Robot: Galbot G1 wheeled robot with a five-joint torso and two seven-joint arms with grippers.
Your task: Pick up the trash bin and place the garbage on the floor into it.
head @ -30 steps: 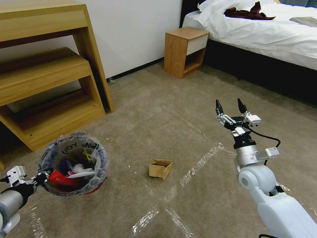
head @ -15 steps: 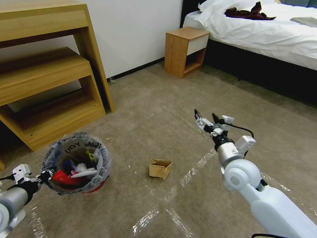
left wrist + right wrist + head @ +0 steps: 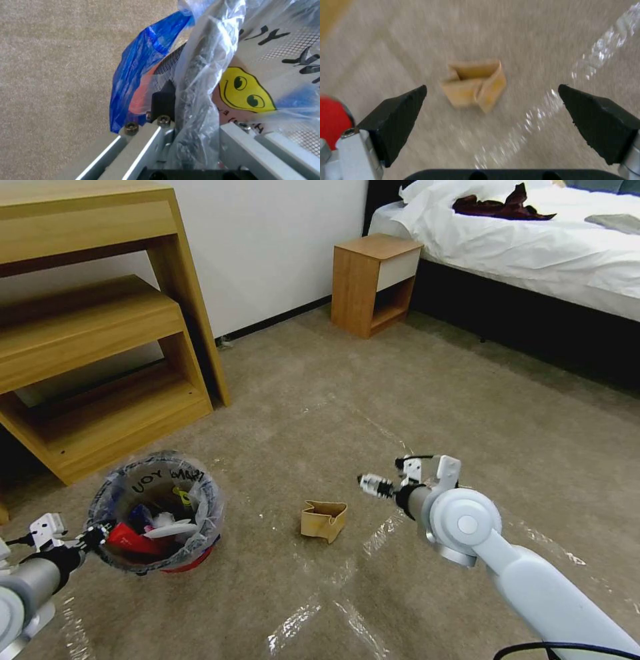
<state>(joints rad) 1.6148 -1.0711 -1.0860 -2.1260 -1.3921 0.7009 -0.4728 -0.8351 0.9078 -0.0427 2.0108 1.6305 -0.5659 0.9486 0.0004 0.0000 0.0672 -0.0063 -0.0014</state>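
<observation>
Swinging down since a second ago, the right tool (image 3: 491, 110) gapes above the crumpled cardboard box (image 3: 323, 521); the left tool (image 3: 93, 533) pinches the trash bin (image 3: 159, 511) rim.

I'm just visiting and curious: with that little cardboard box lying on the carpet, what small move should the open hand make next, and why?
Probably lower the right gripper straight onto the small cardboard box. Its fingers are spread wide with the box centred between them, apart from both. The left gripper already holds the trash bin by the rim.
</observation>
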